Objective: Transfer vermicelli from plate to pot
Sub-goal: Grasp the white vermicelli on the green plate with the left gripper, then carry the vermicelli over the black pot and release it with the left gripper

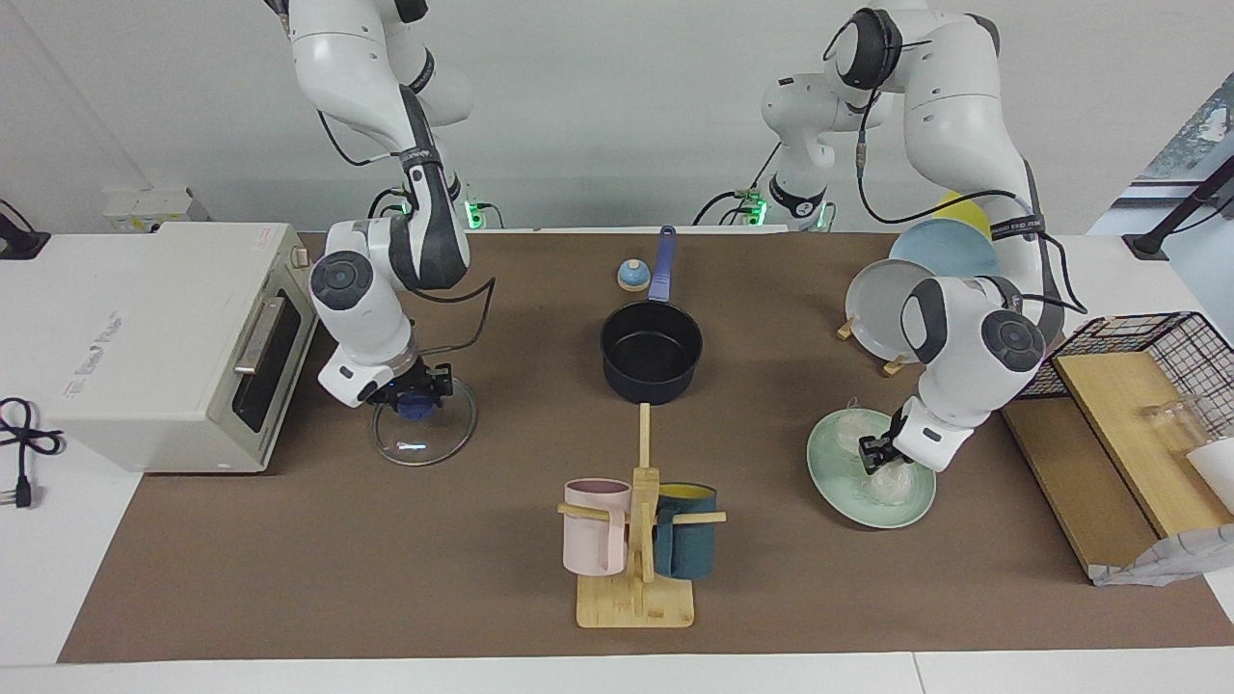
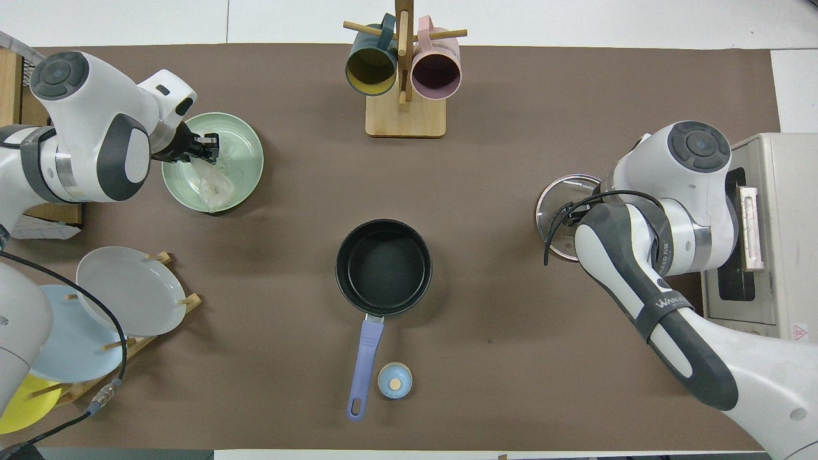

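Left gripper (image 1: pixel 879 453): you see it low over the plate (image 1: pixel 829 482), down at the noodles (image 1: pixel 889 485); whether its jaws are parted or closed cannot be told.
Noodles: whitish bundles lying on the plate, toward the left arm's end of the table.
Pot (image 1: pixel 652 352): mid-table, inside bare and black, handle pointing toward the robots.
Right gripper (image 1: pixel 415 397): at the blue knob of the glass lid (image 1: pixel 424 424), in front of the oven (image 1: pixel 154 342); jaw state cannot be told.
Writing: you can read "WANJA" on the right arm's grey band (image 2: pixel 664 300); the oven's side marking is illegible.
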`<state>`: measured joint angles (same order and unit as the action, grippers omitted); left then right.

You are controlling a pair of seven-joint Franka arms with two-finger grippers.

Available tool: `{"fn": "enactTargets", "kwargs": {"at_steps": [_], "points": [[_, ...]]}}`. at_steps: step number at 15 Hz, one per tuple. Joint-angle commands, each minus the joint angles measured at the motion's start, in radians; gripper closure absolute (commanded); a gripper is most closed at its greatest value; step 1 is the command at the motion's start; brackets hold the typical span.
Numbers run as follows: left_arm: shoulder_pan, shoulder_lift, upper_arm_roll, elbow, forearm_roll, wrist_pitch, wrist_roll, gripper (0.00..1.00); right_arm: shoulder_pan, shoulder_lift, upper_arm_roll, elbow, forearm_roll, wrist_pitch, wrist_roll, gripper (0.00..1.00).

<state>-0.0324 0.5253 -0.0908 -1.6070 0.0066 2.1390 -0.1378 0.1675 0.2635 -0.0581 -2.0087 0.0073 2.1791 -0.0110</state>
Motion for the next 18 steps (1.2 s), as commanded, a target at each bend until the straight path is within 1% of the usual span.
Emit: {"fn": "enactTargets", "kwargs": {"at_steps": [1, 3, 5, 6, 8, 10, 11, 12, 13, 14, 15, 16, 18], "points": [[-0.006, -0.008, 0.000, 0.054, 0.026, -0.083, -0.019, 1.00, -0.003, -0.007, 0.004, -0.001, 0.007, 0.001, -0.024, 0.56], [-0.009, -0.022, -0.006, 0.114, 0.004, -0.190, -0.019, 1.00, -0.003, -0.007, 0.006, 0.014, 0.007, -0.011, -0.024, 0.56], [-0.012, -0.048, -0.010, 0.185, -0.046, -0.314, -0.022, 1.00, 0.000, -0.006, 0.007, 0.057, 0.007, -0.057, -0.024, 0.57], [-0.039, -0.074, -0.009, 0.218, -0.071, -0.393, -0.031, 1.00, 0.009, -0.007, 0.007, 0.073, 0.007, -0.079, -0.023, 0.59], [-0.079, -0.120, -0.009, 0.265, -0.074, -0.502, -0.127, 1.00, 0.018, -0.017, 0.007, 0.120, 0.008, -0.155, -0.021, 0.68], [-0.145, -0.191, -0.010, 0.265, -0.089, -0.582, -0.241, 1.00, 0.018, -0.026, 0.007, 0.183, 0.007, -0.246, -0.021, 0.71], [-0.176, -0.232, -0.010, 0.265, -0.115, -0.614, -0.303, 1.00, 0.018, -0.027, 0.007, 0.212, 0.008, -0.286, -0.023, 0.72], [-0.199, -0.272, -0.012, 0.263, -0.143, -0.634, -0.360, 1.00, 0.018, -0.029, 0.007, 0.237, 0.008, -0.320, -0.021, 0.80], [-0.233, -0.303, -0.012, 0.256, -0.169, -0.645, -0.406, 1.00, 0.018, -0.032, 0.007, 0.258, 0.008, -0.352, -0.021, 0.86], [-0.266, -0.321, -0.012, 0.246, -0.178, -0.660, -0.446, 1.00, 0.018, -0.038, 0.007, 0.277, 0.008, -0.381, -0.021, 0.94], [-0.305, -0.332, -0.012, 0.228, -0.181, -0.660, -0.486, 1.00, 0.018, -0.043, 0.007, 0.295, 0.007, -0.409, -0.021, 0.98], [-0.340, -0.355, -0.014, 0.187, -0.183, -0.645, -0.517, 1.00, 0.018, -0.044, 0.006, 0.324, 0.008, -0.447, -0.021, 1.00], [-0.397, -0.430, -0.014, 0.025, -0.215, -0.526, -0.562, 1.00, 0.018, -0.046, 0.007, 0.386, 0.008, -0.530, -0.015, 1.00]]}}
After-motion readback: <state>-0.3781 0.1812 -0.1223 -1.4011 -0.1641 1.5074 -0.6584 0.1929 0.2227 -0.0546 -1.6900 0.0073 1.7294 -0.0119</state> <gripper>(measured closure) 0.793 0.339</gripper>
